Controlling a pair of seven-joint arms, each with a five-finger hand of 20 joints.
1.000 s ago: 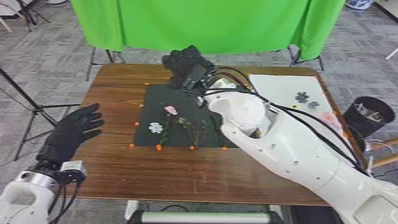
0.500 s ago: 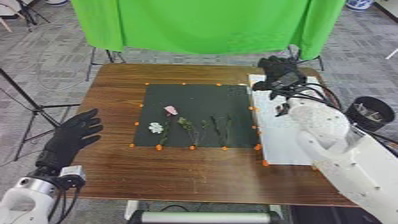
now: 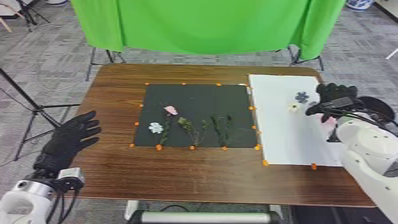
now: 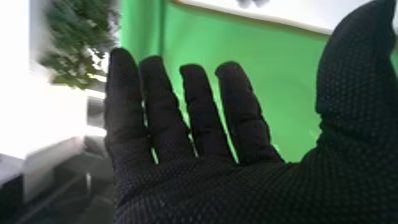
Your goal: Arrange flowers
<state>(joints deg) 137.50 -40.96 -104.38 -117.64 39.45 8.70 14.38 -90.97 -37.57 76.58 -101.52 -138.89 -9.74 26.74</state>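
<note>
On the dark sheet (image 3: 200, 95) in the head view lie a pink flower (image 3: 171, 109), a white flower (image 3: 156, 128) and green stems (image 3: 222, 129). The white sheet (image 3: 280, 115) beside it holds a dark grey flower (image 3: 302, 97), a cream flower (image 3: 294, 107) and a pink piece (image 3: 330, 121) partly behind the right arm. My right hand (image 3: 338, 100) is over that sheet's right edge, open and holding nothing; its straight fingers fill much of the right wrist view as the hand (image 4: 222, 185) faces the camera. Left of the dark sheet, my left hand (image 3: 67, 140) is open above the table's left edge.
Orange markers (image 3: 265, 163) line both sheets on the brown table (image 3: 178, 175). A black bin (image 3: 378, 107) stands on the floor at the right, partly behind the right hand. A green cloth (image 3: 209, 25) hangs beyond the far edge.
The right hand has swung from the dark sheet's far edge across the white sheet to its right side, and a cream flower now lies beside the dark grey one. The left hand has stayed nearly still.
</note>
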